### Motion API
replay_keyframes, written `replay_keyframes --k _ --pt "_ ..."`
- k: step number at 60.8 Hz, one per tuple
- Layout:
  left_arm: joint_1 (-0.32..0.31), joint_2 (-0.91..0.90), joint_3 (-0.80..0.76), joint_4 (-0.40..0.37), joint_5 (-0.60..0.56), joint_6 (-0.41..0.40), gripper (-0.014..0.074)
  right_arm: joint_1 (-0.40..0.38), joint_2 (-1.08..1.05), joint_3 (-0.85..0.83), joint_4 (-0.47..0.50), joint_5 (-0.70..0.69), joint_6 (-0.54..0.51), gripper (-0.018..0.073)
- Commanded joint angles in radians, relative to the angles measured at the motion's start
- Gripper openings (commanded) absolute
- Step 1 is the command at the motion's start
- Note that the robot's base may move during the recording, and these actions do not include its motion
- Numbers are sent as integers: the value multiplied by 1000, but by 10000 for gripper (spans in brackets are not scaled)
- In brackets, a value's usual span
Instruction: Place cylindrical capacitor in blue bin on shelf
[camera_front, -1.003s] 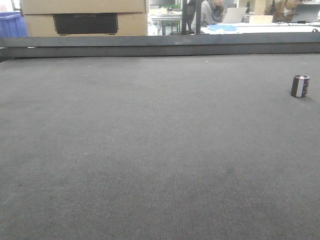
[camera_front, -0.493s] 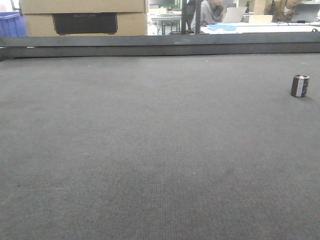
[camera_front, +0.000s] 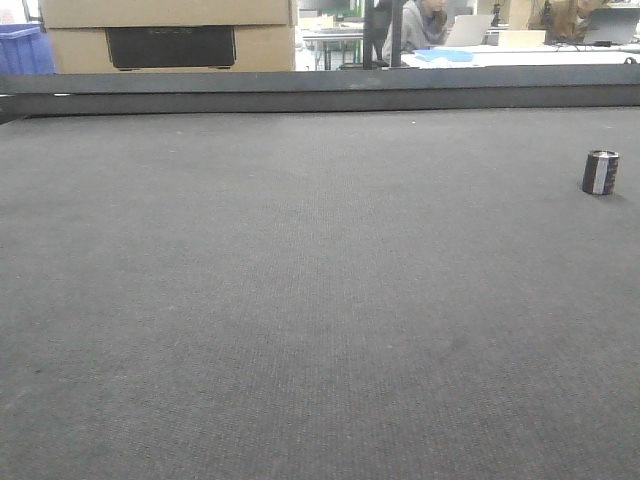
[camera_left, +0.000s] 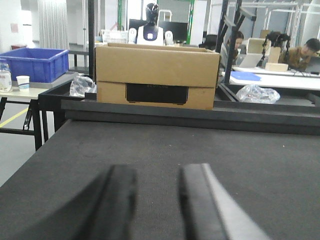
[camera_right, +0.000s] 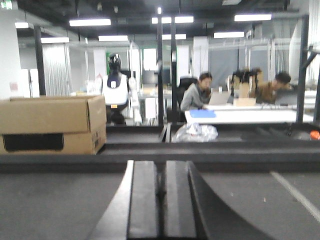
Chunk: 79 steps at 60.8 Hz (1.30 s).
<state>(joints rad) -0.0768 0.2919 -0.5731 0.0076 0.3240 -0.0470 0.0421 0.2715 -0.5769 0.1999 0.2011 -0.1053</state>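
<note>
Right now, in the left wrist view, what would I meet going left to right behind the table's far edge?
Blue crate → crumpled plastic bag → cardboard box → second plastic bag.

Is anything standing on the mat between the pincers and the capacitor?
Nothing visible does. The capacitor stands alone on the dark mat, at the right. In the wrist views only mat lies directly ahead of the left pincer and the right pincer; the capacitor does not show there.
</note>
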Motion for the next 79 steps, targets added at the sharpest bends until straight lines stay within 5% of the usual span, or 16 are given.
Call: replay_keyframes --k 1,9,33,37,47,68,79 --pt "-6 51 -30 2 3 4 318 1 100 -47 -3 32 0 -160" --pt "-6 104 -38 -8 1 4 394 1 231 -67 -3 13 0 -160" --pt "-18 133 -38 -8 -6 4 396 1 479 -67 -3 -33 0 -143" --pt "-29 133 -38 -8 -6 4 396 1 507 -67 -3 -63 0 -13" --pt "-37 133 -38 -8 -6 4 396 1 547 -67 -3 -105 0 582" --pt "-43 133 -38 -8 -6 4 396 1 634 -34 -19 -133 0 568" --pt "-67 133 -38 -8 -6 4 395 1 756 91 -63 -388 0 568"
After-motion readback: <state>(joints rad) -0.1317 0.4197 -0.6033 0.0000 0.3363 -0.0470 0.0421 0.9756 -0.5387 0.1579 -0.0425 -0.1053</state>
